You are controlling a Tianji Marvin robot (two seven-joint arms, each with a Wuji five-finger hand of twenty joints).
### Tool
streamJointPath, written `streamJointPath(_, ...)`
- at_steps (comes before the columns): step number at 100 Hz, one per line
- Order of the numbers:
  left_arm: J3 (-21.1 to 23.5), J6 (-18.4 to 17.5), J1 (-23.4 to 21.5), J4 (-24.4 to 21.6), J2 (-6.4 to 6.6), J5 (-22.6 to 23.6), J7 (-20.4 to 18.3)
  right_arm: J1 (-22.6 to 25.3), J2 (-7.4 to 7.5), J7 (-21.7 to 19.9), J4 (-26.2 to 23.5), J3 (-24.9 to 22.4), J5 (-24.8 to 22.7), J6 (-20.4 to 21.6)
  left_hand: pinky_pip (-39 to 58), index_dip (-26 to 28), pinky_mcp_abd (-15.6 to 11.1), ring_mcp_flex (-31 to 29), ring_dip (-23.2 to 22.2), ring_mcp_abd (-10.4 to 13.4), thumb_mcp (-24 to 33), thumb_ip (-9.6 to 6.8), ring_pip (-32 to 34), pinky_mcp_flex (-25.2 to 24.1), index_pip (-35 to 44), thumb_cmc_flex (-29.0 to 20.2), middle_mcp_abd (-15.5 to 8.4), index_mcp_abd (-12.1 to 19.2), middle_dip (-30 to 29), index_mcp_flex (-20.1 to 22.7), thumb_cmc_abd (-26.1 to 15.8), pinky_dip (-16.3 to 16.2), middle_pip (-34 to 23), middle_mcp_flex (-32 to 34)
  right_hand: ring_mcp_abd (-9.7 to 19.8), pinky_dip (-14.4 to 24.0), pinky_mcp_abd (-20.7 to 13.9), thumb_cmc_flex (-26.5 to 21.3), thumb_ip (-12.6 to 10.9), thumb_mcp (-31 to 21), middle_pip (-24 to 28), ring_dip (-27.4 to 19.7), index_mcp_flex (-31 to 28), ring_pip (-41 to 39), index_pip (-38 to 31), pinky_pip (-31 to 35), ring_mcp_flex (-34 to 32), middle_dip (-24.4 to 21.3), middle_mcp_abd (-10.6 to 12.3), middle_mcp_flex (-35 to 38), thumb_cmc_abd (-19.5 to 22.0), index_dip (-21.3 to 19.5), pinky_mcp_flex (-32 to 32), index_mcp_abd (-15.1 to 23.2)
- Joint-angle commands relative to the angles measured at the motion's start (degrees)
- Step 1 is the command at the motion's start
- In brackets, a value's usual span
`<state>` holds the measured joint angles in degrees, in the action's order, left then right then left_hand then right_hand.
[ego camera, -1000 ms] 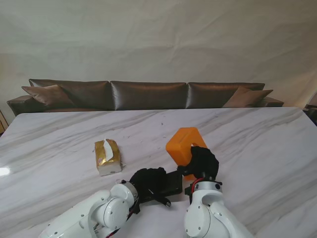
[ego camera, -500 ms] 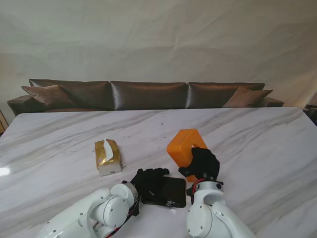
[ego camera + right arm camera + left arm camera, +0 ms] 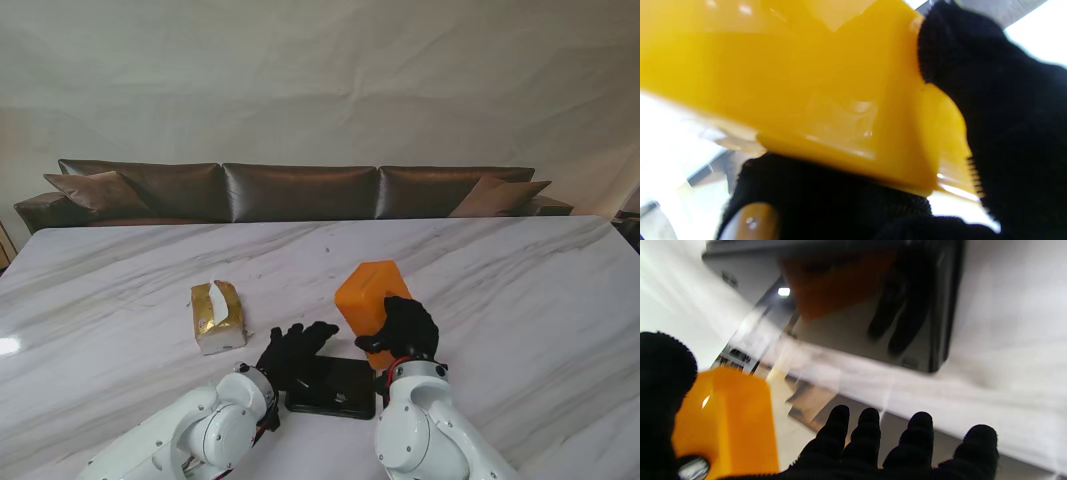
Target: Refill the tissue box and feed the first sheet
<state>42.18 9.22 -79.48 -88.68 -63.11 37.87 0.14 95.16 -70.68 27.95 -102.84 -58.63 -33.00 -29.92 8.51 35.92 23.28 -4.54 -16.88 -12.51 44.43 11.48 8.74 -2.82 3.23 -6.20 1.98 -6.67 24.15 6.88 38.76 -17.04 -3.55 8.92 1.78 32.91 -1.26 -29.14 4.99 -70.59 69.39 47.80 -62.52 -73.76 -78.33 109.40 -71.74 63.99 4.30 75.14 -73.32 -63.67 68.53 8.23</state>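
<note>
right now the right hand (image 3: 402, 327) is clamped around the orange tissue box (image 3: 368, 291), holding it tilted above the marble table (image 3: 520, 290). the left hand (image 3: 291, 350) holds nothing, fingers spread, over the far-left edge of the flat black lid (image 3: 336, 387) lying just nearer to me than the box. the gold tissue pack (image 3: 217, 315) sits apart to the left.

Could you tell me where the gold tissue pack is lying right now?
In the stand view, the gold tissue pack lies on the marble table, left of the orange box.
</note>
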Motion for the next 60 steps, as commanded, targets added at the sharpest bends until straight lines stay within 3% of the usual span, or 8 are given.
streamJointPath(1,0.51,-1.79,-0.31,0.22,-1.5,0.56,2.92,-0.84,-1.36,-0.16,1.02,0.17,1.37,-0.01,29.35,0.93,-0.97,0.14,-1.77,0.85,-1.18,1.24,3.04,0.54,1.35,-0.97,-0.32,-1.05,2.09,-0.61,-0.83,-2.06,-1.1,-1.73,0.13,0.15,-9.29,-5.04,-3.97,-17.85,4.18,3.19,0.06,-21.94,-1.08,8.85,-3.6,1.4,-6.1,4.86,7.83,-1.6,0.97,-3.8)
streamJointPath(20,0.67,-4.99,-0.78,1.83,-3.27,1.89,11.68,-2.19,-3.28,1.81,2.51,0.55,8.28,0.11,34.46,5.89,-3.36,-1.91,-4.21,1.16,-3.24,0.78,9.24,1.73,4.71,-3.82,0.18,-0.96,1.26,-0.11,-1.02,-4.67,-5.68,0.69,-0.72,-0.42,-8.35,-4.8,-3.41,-16.91,3.25,2.59,0.28,-20.69,-0.46,7.83,-3.58,1.55,-5.74,4.45,8.5,-1.81,0.74,-2.84)
streamJointPath(47,0.17,-6.06,-1.07,3.34,-4.33,2.08,16.42,-2.78,-6.26,5.53,1.67,0.7,20.3,1.67,36.24,-0.94,-3.38,-4.39,-4.74,1.94,-9.47,-1.3,10.79,2.56,11.09,-9.09,1.89,-2.09,-3.54,0.87,-3.29,-5.64,-11.89,2.51,-2.62,-2.04,-5.62,-4.18,-1.74,-13.82,-0.21,0.6,0.54,-16.68,1.22,4.88,-3.58,1.14,-4.63,3.97,10.4,-1.41,0.12,-0.09)
streamJointPath(60,0.16,-5.55,-1.33,3.2,-4.53,1.67,16.73,-2.9,-7.13,6.22,1.2,1.05,24.49,1.79,36.91,-4.3,-3.72,-4.9,-4.95,2.0,-12.94,-2.7,11.33,2.85,12.31,-12.33,2.14,-2.38,-5.49,1.03,-5.12,-6.0,-13.98,2.93,-3.24,-2.6,-4.82,-3.61,-0.43,-12.3,-2.3,-0.26,0.36,-14.95,2.37,3.61,-3.55,0.47,-3.98,4.18,10.82,-0.96,-0.13,1.65)
